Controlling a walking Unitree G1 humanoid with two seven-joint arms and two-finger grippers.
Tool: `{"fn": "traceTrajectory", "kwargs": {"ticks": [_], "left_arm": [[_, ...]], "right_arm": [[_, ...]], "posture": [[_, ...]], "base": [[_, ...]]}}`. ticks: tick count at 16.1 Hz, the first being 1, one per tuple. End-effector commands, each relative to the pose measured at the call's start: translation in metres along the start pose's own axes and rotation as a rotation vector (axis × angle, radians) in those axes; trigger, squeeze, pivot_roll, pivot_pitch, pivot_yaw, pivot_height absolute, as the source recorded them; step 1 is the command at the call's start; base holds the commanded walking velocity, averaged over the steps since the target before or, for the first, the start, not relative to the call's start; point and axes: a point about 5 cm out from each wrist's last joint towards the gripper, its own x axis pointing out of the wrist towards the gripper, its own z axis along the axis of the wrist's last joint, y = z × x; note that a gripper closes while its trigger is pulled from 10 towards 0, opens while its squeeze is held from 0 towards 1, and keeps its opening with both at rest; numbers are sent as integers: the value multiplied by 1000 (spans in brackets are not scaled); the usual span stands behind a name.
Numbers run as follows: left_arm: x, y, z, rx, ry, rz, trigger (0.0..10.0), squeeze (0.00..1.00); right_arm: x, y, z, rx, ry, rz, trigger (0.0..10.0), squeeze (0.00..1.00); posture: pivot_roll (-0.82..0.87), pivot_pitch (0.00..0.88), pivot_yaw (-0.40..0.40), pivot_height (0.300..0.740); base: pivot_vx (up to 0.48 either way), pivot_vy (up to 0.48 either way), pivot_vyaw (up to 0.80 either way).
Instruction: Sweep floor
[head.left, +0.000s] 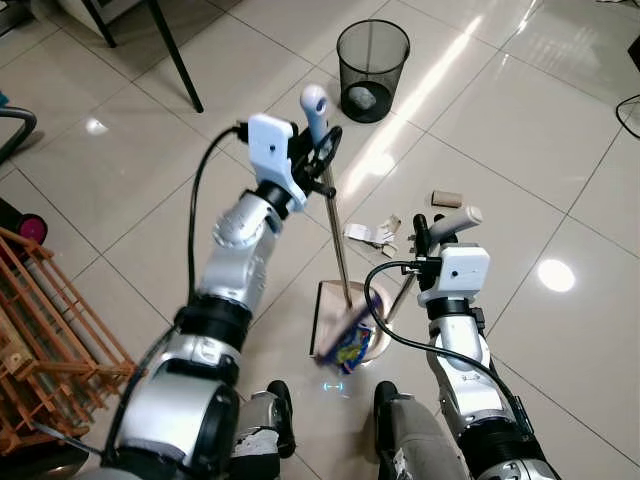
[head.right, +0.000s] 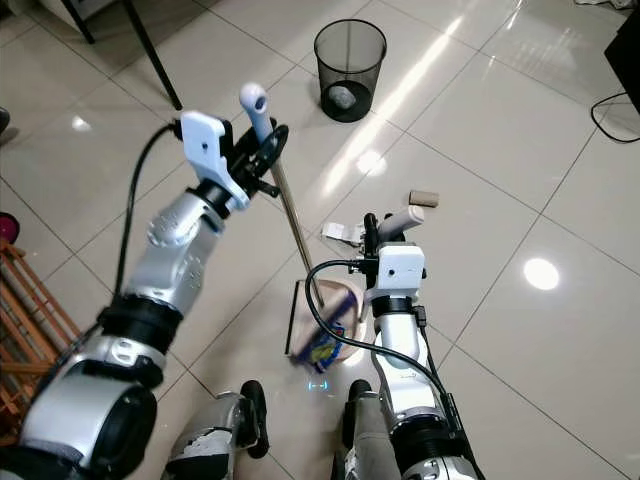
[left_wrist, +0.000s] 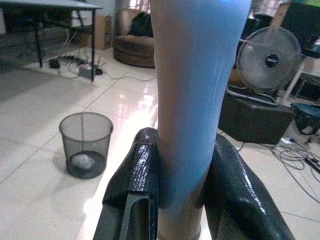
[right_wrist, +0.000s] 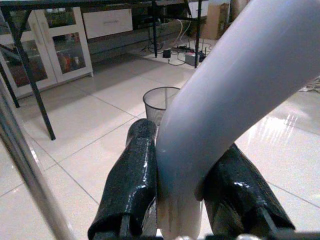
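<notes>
We are holding the dustpan (head.left: 340, 325) low by our feet, a wrapper (head.left: 350, 345) inside. Our left pincer is squeezing the broom handle (head.left: 455, 218); our right pincer is squeezing the dustpan handle (head.left: 315, 112). We should sweep the paper (head.left: 372, 233) and roll (head.left: 446, 198) gently toward the pan, keeping it flat. The bin (head.left: 372, 70) is waiting farther off.

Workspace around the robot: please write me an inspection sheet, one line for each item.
Surface: glossy pale tiled floor, with light reflections.
Job's things: dustpan on the floor, a blue wrapper in it; its handle held tilted; broom handle nearly upright.
Clutter: crumpled paper and a cardboard tube beyond the dustpan.
Grippers: left gripper shut on the broom handle; right gripper shut on the dustpan handle.
Cables: cable on the floor at far right.
Surroundings: mesh wastebasket ahead with paper inside; orange wooden rack at left.
</notes>
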Motion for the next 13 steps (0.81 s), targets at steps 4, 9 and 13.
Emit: {"fn": "traceTrajectory", "kwargs": {"ticks": [4,9,13], "left_arm": [[8,12,23,33,-65,0,10000,0],[7,39,38,94,-69,67,10000,0],[-13,63,31,193,6,147,10000,0]], "right_arm": [[-16,4,-21,10,132,18,10000,0],[-13,-1,-21,10,134,2,10000,0],[-13,-2,-21,18,133,-5,10000,0]], "posture": [[56,324,79,740],[68,335,76,740],[69,328,78,740]], "base": [[0,0,0],[0,0,0],[0,0,0]]}}
